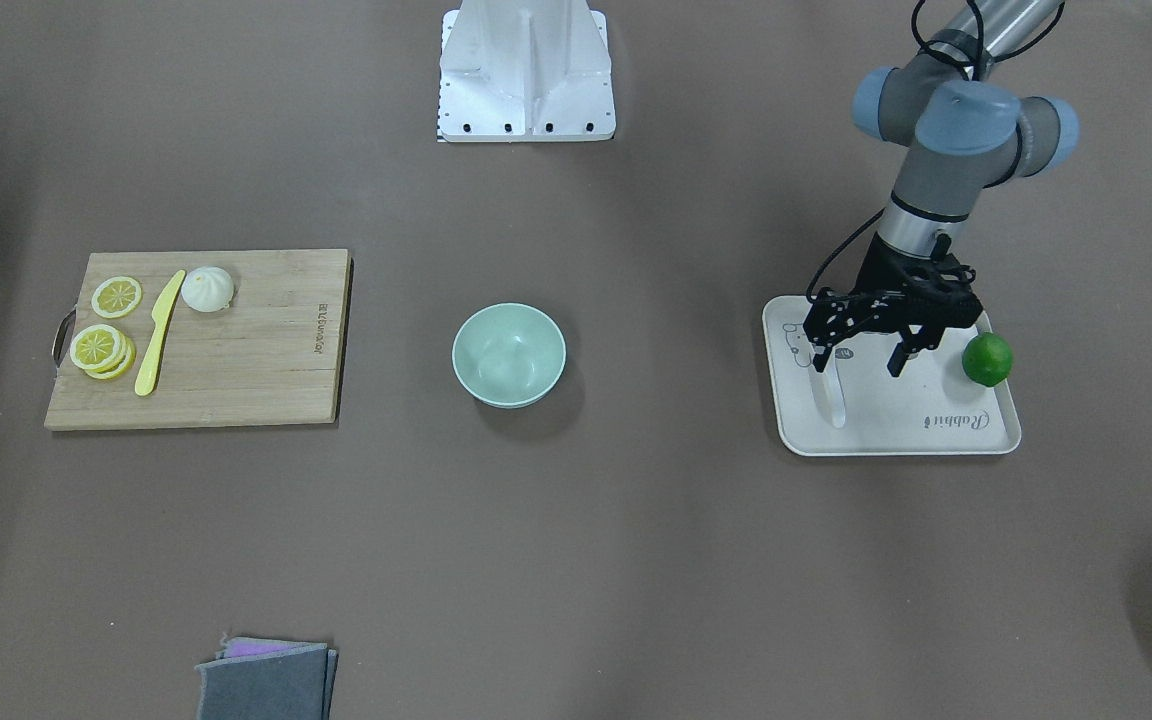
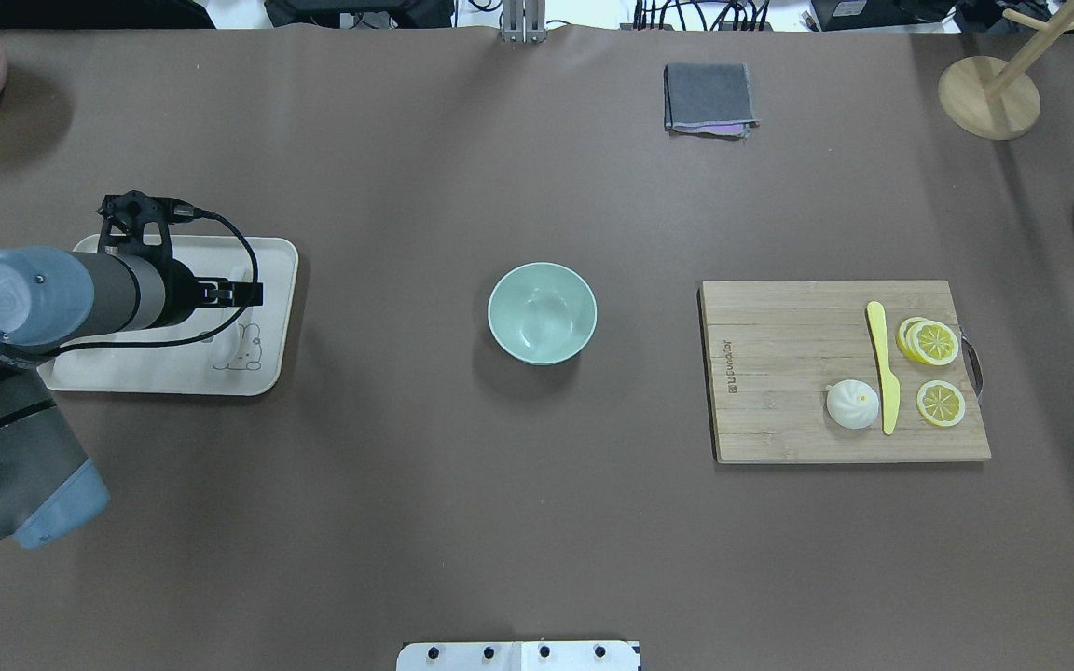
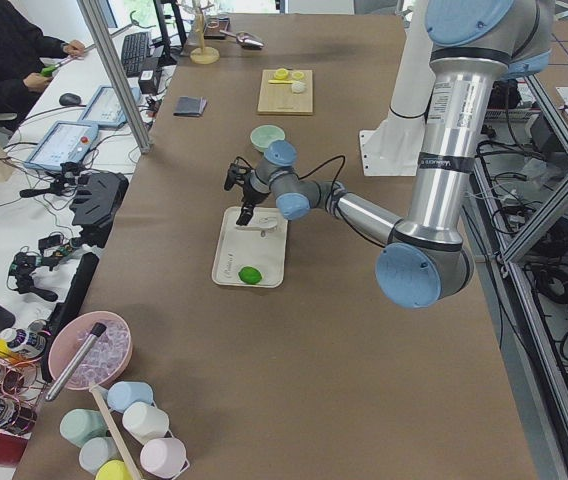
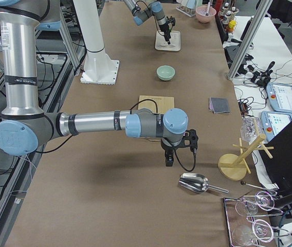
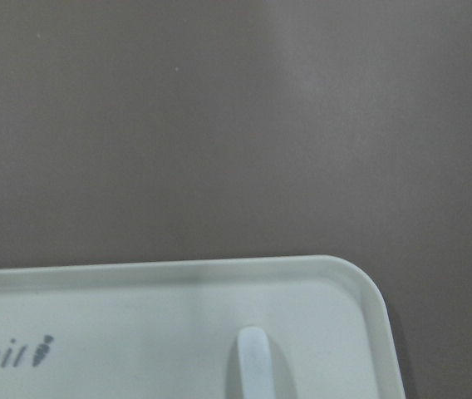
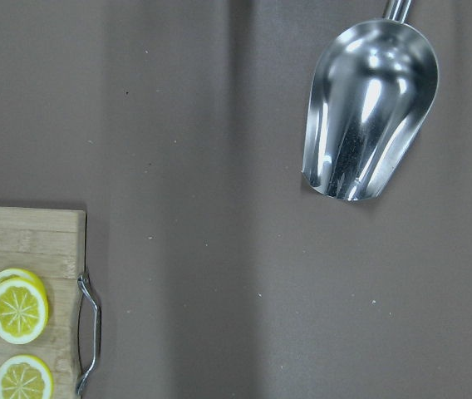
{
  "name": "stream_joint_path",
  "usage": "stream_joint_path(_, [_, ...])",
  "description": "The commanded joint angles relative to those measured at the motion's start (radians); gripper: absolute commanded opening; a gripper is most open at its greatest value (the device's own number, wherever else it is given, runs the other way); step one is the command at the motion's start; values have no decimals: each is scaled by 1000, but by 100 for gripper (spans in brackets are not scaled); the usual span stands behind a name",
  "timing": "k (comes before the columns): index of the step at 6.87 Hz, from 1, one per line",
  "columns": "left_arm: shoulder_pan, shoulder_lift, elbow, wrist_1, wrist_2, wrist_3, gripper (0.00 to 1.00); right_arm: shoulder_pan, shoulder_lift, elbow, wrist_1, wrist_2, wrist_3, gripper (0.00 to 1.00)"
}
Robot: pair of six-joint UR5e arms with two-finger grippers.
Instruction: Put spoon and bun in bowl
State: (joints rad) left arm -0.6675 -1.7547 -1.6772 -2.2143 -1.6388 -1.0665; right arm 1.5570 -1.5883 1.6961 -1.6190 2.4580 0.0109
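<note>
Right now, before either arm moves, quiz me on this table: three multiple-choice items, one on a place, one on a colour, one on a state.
1. Where does the bun lie?
A. in the bowl
B. on the cutting board
C. on the tray

2. What colour is the knife?
A. yellow
B. red
C. black

3. How is the left gripper?
A. shut on the spoon
B. shut on nothing
C. open

Answers:
1 B: the bun sits on the wood, right beside the knife.
2 A: the knife is the same yellow as the lemon slices next to it.
3 C: its fingers stand apart over the tray, and the spoon lies on the tray.
</note>
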Motion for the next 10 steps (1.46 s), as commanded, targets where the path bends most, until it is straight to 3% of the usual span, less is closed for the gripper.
stream_joint_path(1, [11,-16,33,-1,16,2,68,0,-13,-9,50,4,33,100])
stream_joint_path(2, [9,-14,34,-2,16,2,52,0,-10,-4,51,4,50,100])
stream_joint_path(6, [9,-15,51,-2,16,7,49,-40,-1,7,71,6,66,100])
stream_joint_path(7, [11,-15,51,-1,14,5,39,-40,-1,8,73,7,66,100])
stream_joint_path(8, [9,-17,44,-1,5,2,8,-43,-1,13,71,12,67,100])
stream_joint_path(9, [8,-14,42,2,-2,3,0,-44,-1,14,73,13,67,100])
stream_joint_path(10, [-3,-14,22,4,-50,3,0,-45,1,19,71,13,67,100])
